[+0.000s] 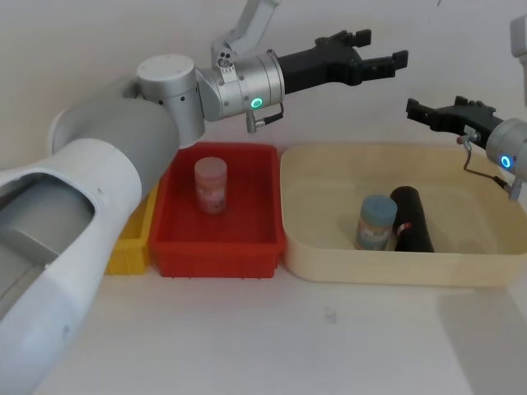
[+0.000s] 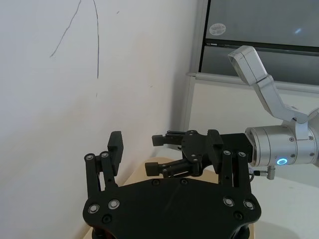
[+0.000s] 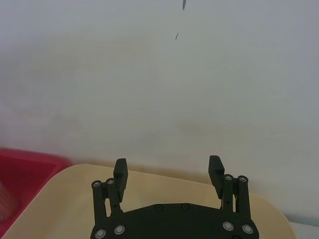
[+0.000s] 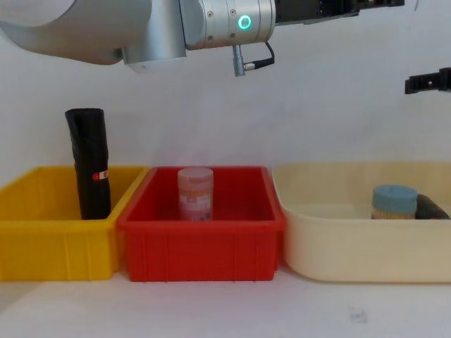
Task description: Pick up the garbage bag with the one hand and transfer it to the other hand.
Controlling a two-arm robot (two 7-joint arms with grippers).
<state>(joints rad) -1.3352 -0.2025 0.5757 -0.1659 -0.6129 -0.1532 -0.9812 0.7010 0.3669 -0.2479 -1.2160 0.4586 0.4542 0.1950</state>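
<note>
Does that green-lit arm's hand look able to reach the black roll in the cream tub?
Probably yes: the left hand hangs open above the cream tub, nothing covers the garbage bag, though the blue-lidded jar close beside it may crowd a finger. The right hand hangs raised too.

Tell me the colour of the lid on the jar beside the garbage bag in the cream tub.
Light blue lid, best in the head view.

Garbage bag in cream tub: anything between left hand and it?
Nothing from above. The left hand hangs open high over the tub; the blue-lidded jar stands close on the garbage bag's left, possibly crowding the grasp.
</note>
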